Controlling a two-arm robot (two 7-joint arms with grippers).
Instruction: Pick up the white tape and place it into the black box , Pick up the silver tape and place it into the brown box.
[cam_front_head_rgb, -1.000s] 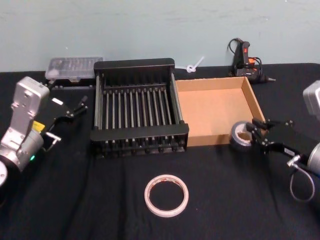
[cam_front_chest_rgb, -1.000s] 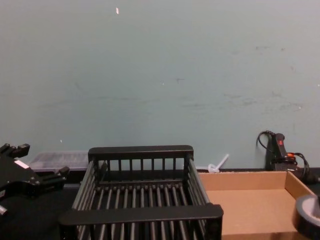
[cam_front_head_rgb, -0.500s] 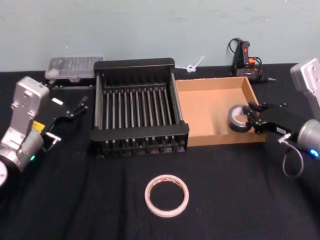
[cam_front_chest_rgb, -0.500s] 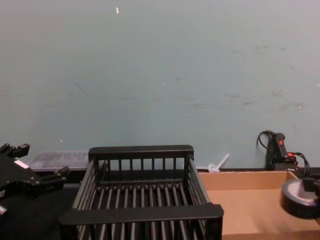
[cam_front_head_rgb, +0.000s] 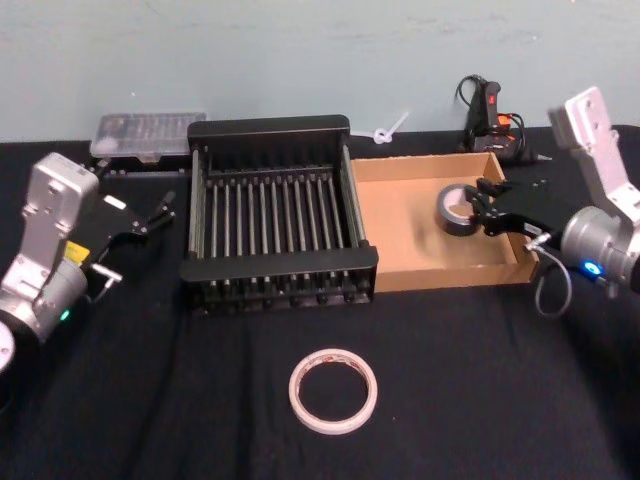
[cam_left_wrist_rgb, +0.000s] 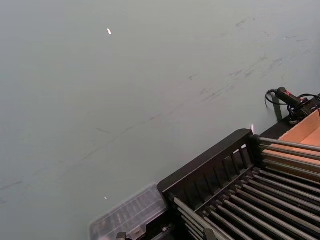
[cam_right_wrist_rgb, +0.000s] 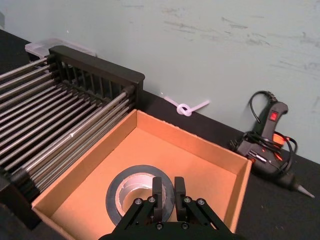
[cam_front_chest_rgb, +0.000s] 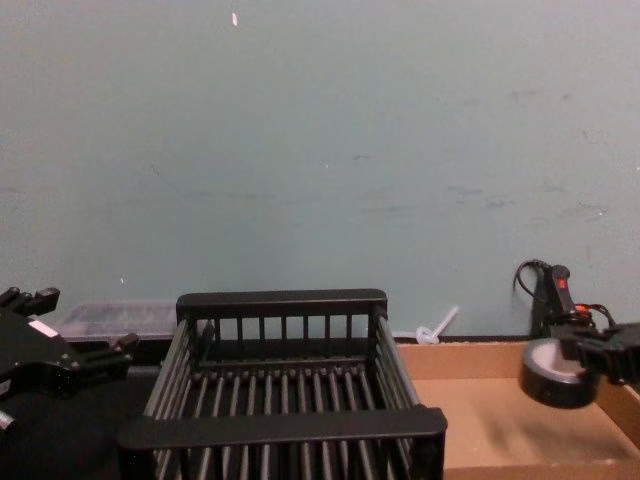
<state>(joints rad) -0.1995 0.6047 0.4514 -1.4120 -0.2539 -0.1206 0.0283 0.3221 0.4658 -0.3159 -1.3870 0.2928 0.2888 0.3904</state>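
My right gripper (cam_front_head_rgb: 484, 211) is shut on the silver tape (cam_front_head_rgb: 456, 210), pinching the roll's wall, and holds it in the air over the brown box (cam_front_head_rgb: 415, 268). The right wrist view shows the silver tape (cam_right_wrist_rgb: 135, 192) above the box floor (cam_right_wrist_rgb: 165, 155), my right gripper (cam_right_wrist_rgb: 166, 188) clamped on its rim. From the chest, the silver tape (cam_front_chest_rgb: 552, 372) hangs above the brown box (cam_front_chest_rgb: 490, 420). The white tape (cam_front_head_rgb: 333, 390) lies flat on the black cloth in front of the black box (cam_front_head_rgb: 275, 215). My left gripper (cam_front_head_rgb: 140, 227) stands open, parked left of the black box.
A clear plastic case (cam_front_head_rgb: 147, 135) lies behind the crate's far left corner. A glue gun with its cord (cam_front_head_rgb: 492, 120) sits behind the brown box, and a white cable tie (cam_front_head_rgb: 388, 131) lies near the wall. Black cloth covers the table.
My right arm has carried the silver tape from the box's near right corner, toward the wall and leftward, to a spot over the box's inside. The left arm and the white tape have not moved.
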